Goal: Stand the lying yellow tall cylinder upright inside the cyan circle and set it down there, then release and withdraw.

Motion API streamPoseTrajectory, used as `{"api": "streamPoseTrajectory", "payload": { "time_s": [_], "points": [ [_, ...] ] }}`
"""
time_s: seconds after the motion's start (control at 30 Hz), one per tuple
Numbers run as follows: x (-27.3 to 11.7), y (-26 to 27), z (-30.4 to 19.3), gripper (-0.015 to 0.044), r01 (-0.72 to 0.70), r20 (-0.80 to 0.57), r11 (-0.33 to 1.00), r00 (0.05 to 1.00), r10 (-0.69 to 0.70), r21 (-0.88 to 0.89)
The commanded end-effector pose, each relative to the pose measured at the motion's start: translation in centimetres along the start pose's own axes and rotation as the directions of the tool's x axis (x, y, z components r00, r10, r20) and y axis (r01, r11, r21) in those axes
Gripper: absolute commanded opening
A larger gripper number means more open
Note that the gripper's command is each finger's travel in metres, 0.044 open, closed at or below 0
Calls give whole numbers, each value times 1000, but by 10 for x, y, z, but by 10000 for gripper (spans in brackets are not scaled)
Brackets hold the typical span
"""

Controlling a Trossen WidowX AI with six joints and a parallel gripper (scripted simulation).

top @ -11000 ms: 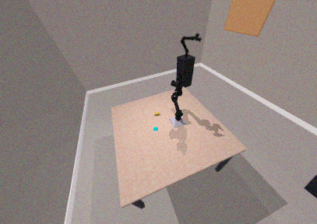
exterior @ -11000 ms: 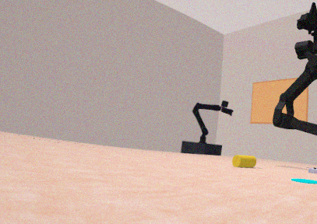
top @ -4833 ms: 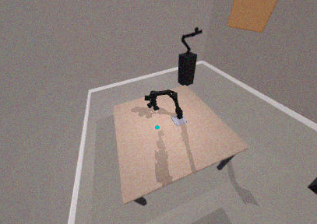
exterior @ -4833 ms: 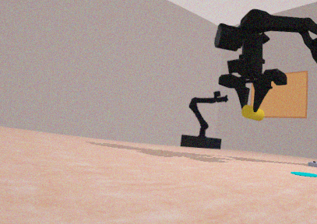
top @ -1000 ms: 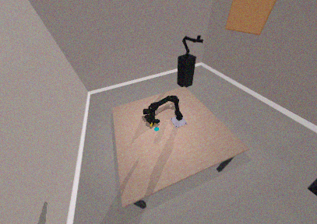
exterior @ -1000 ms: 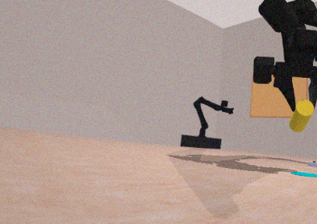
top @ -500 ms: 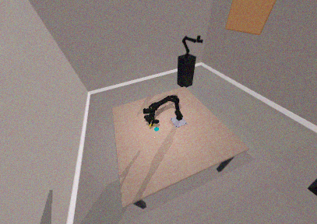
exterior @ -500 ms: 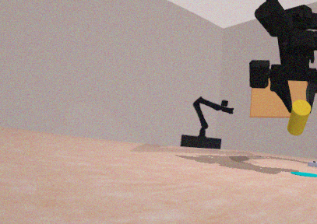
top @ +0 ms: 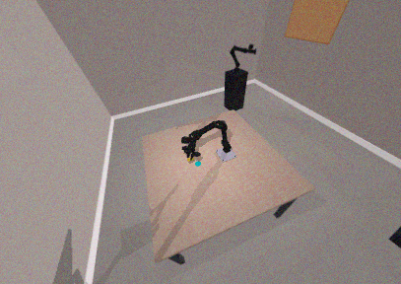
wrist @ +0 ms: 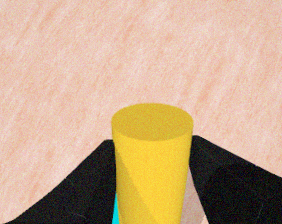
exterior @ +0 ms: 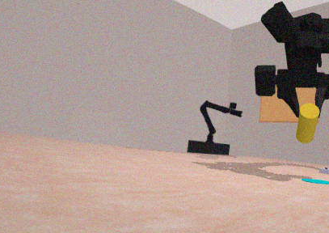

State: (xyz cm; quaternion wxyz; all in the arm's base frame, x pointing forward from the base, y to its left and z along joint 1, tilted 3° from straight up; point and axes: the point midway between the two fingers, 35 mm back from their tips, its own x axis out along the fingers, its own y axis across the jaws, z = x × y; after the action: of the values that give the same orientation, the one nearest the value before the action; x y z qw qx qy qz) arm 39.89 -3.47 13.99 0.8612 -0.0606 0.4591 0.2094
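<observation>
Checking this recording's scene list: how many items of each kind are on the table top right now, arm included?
Yellow tall cylinder, held in the gripper above the table: 1
Cyan circle: 1
Robot arm on its grey base plate: 1
Total: 3

The wooden table (top: 249, 187) is light brown and stands on dark legs on the grey floor (top: 348, 232). A flat cyan circle (exterior: 317, 181) lies on the table top. Near it sits the arm's pale grey base plate (top: 226, 155). Dark shadows (exterior: 245, 167) stretch across the wood.
</observation>
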Motion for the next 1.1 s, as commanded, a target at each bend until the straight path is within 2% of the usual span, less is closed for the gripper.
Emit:
{"api": "streamPoseTrajectory", "payload": {
  "time_s": [0.0, 1.07],
  "points": [
    [-2, -1, 2, 105, 0, 33, 1000, 999, 0, 8],
    [0, -12, 5, 105, -21, 242, 999, 970, 11, 40]
  ]
}}
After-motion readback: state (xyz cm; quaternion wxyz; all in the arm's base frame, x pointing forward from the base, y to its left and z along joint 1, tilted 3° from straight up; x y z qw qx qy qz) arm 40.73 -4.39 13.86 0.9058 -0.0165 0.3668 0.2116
